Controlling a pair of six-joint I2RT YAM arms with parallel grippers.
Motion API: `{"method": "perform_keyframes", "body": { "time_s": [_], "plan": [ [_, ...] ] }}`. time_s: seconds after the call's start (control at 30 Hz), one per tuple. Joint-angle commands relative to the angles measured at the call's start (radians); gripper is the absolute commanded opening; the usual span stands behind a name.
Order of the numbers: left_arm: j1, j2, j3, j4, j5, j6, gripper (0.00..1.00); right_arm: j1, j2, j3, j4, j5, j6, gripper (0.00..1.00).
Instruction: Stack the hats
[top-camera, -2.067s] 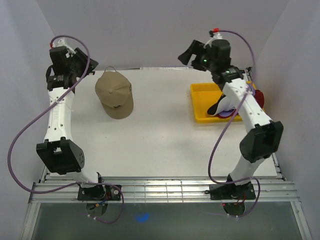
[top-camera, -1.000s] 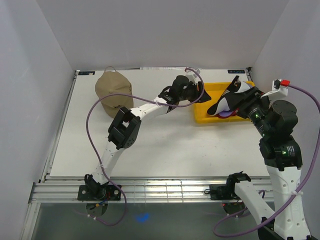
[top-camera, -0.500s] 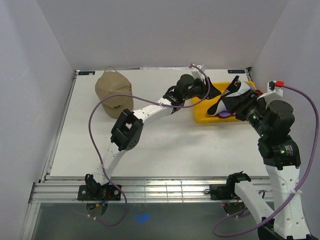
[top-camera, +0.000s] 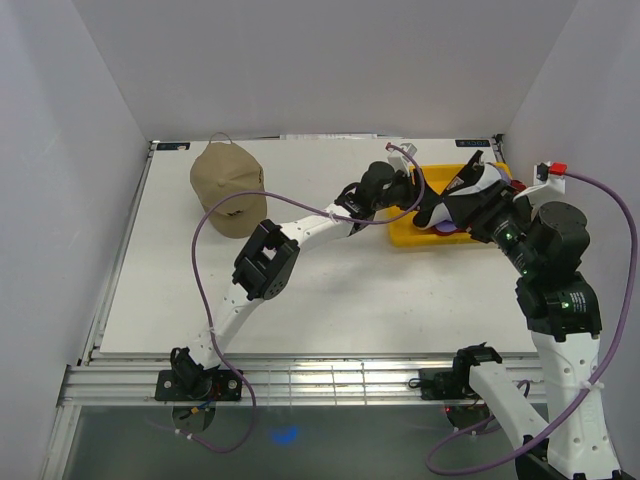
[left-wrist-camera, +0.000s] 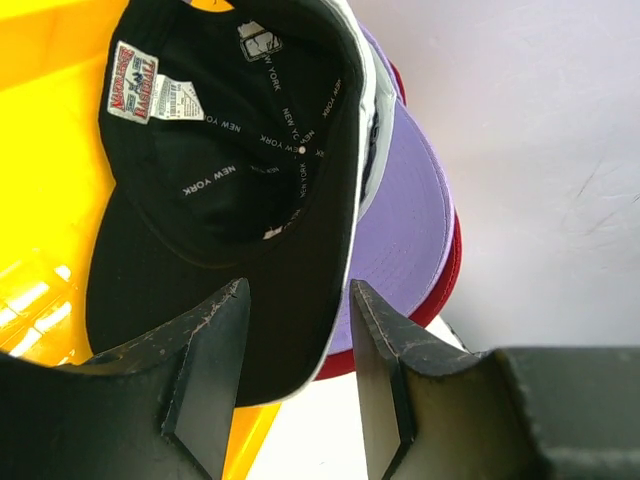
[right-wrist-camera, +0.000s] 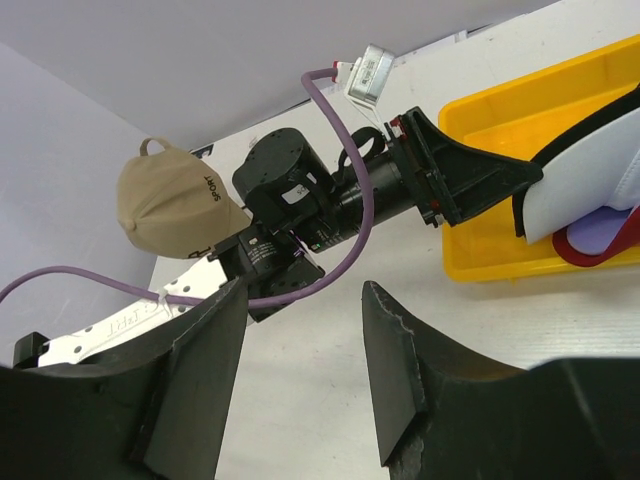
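Observation:
A tan hat (top-camera: 228, 185) lies crown up at the table's far left, also seen in the right wrist view as the tan hat (right-wrist-camera: 165, 205). Several other hats are nested in the yellow tray (top-camera: 410, 238): a black hat (left-wrist-camera: 220, 150) showing its inside, a white edge, a purple brim (left-wrist-camera: 405, 220) and a red brim (left-wrist-camera: 440, 285). My left gripper (left-wrist-camera: 295, 340) is open, its fingers on either side of the black brim's edge. My right gripper (right-wrist-camera: 300, 340) is open and empty, above the table near the tray, its view taking in the left arm.
The yellow tray (right-wrist-camera: 500, 250) stands at the far right of the white table (top-camera: 330, 290). The left arm (top-camera: 300, 215) stretches across the table's middle with its purple cable looping. Grey walls enclose the table on three sides.
My left arm swung from the far left across to the tray and pushed its open fingers around the black brim. The right arm came round beside the tray, then barely moved.

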Motion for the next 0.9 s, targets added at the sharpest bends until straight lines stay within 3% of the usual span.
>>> {"method": "perform_keyframes", "body": {
  "time_s": [0.0,0.2,0.4,0.73,0.87],
  "plan": [
    [-0.008,-0.049,0.003,0.006,-0.015,0.003,0.55,0.001,-0.008,-0.011,0.021,-0.011,-0.015,0.55],
    [-0.007,-0.047,0.007,-0.011,-0.022,0.012,0.51,0.001,-0.006,-0.022,0.027,-0.019,-0.017,0.55],
    [-0.007,-0.041,0.005,-0.014,-0.036,-0.006,0.41,0.002,-0.006,-0.025,0.029,-0.022,-0.018,0.54],
    [-0.007,-0.052,0.036,-0.005,-0.024,-0.031,0.05,0.001,-0.003,-0.027,0.027,-0.025,-0.026,0.54],
    [-0.008,-0.064,0.051,-0.002,-0.015,-0.032,0.0,0.001,-0.006,-0.027,0.027,-0.02,-0.028,0.54]
  ]
}}
